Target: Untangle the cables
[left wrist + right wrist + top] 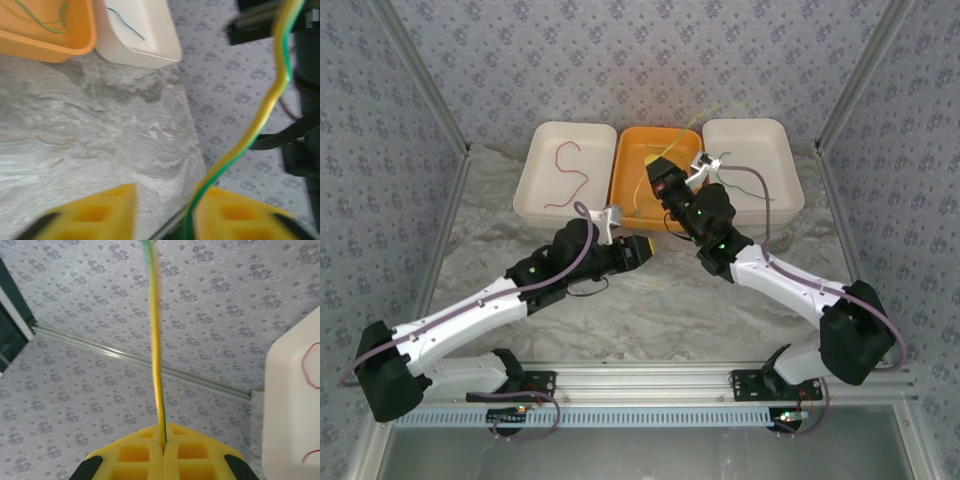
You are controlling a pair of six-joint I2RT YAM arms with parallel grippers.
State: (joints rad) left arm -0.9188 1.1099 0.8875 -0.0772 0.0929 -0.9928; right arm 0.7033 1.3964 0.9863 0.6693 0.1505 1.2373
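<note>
Yellow-green cable (pixel 155 355) between right fingers (pixel 135 455)

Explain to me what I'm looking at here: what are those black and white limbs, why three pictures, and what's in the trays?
Those are two robot arms bolted at the near edge of a marble-patterned table. Each ends in a two-finger gripper with yellow pads. The overhead picture comes from a fixed camera above and behind them; the other two come from small cameras on the wrists, looking past each arm's own fingers.

At the far side stand three trays: the left white tray with a thin red wire, the orange tray with yellow-olive wires, and the right white tray with a green wire.

The right gripper is shut on a yellow-green wire, which rises from between its pads. The left gripper has a gap between its pads, with a wire of the same colours running through it; I cannot tell whether it grips.
</note>
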